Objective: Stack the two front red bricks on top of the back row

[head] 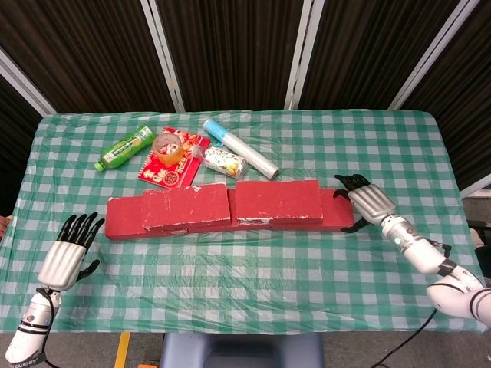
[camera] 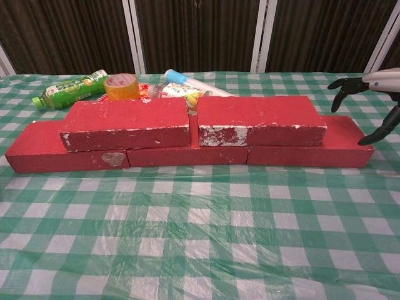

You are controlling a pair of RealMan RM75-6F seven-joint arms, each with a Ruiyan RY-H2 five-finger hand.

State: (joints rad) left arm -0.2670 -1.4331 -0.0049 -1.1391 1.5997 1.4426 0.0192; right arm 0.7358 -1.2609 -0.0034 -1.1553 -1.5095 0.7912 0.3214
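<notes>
- A counter (head: 230,261) draped in a green and white checked cloth is filling both views, with dark panels standing behind it.
- A back row of red bricks (camera: 187,153) is lying end to end across the middle of the counter.
- Two more red bricks are sitting on top of that row: a left upper brick (camera: 128,122) and a right upper brick (camera: 259,119), side by side with a thin gap between them.
- The upper pair is sitting centred, leaving both ends of the lower row sticking out.
- The right hand (head: 367,201) is hovering just beside the right end of the lower row, its dark fingers (camera: 340,84) spread apart and grasping nothing. Whether it is touching the brick end is unclear.
- The left hand (head: 69,253) is hanging near the left front edge of the counter, well apart from the bricks, fingers spread and released, holding nothing. Only the head view is showing it.
- Behind the bricks, on the far side, several items are lying: a green bottle (head: 124,147) at the far left, a roll of tape (head: 167,143) resting on a red packet (head: 173,159), a small bottle (head: 224,162), and a clear tube with a blue cap (head: 239,147) angling toward the right.
</notes>
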